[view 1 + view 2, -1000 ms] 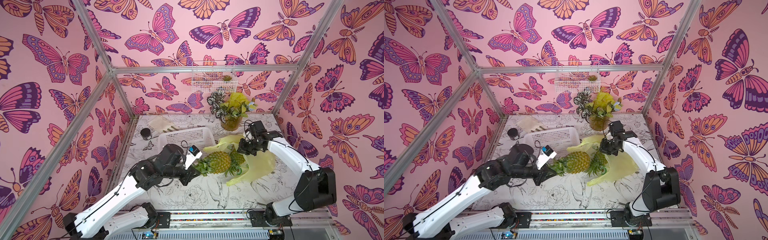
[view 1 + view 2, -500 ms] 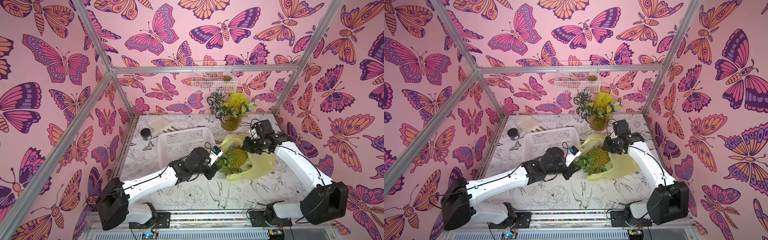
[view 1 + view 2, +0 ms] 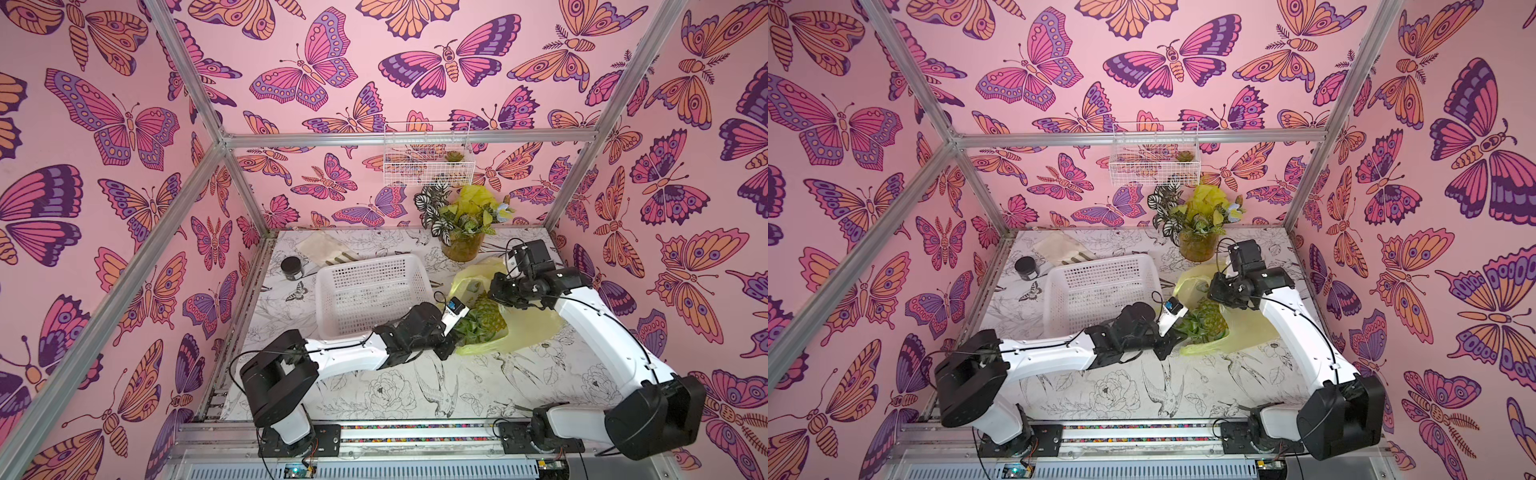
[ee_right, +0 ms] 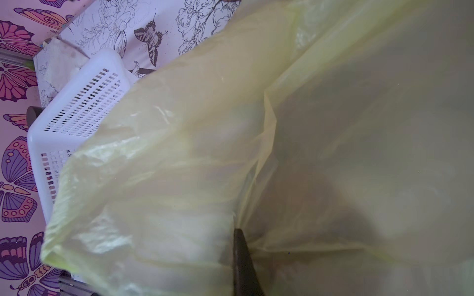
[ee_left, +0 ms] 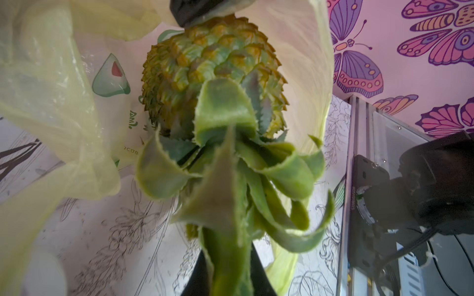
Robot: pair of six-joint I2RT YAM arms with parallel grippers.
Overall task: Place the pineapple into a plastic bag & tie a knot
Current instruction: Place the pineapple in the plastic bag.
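The table was flat and white, with birds drawn on it. The left gripper pinched the pineapple by one long, stiff green leaf, jaws pressed on it. The pineapple lay on its side, bumpy and yellow-green, its round body inside the mouth of the plastic bag and its leaves poking out. The bag was thin, crinkly and see-through yellow-green, with a green print on it, and lay on the table's right half. The right gripper pinched the bag's top edge and held it up, jaws squeezed together on the film. Beside the bag sat a white plastic basket full of little holes. Farther back stood a round black jar and a potted plant in yellow wrap. A wire basket on the wall held a small green plant.
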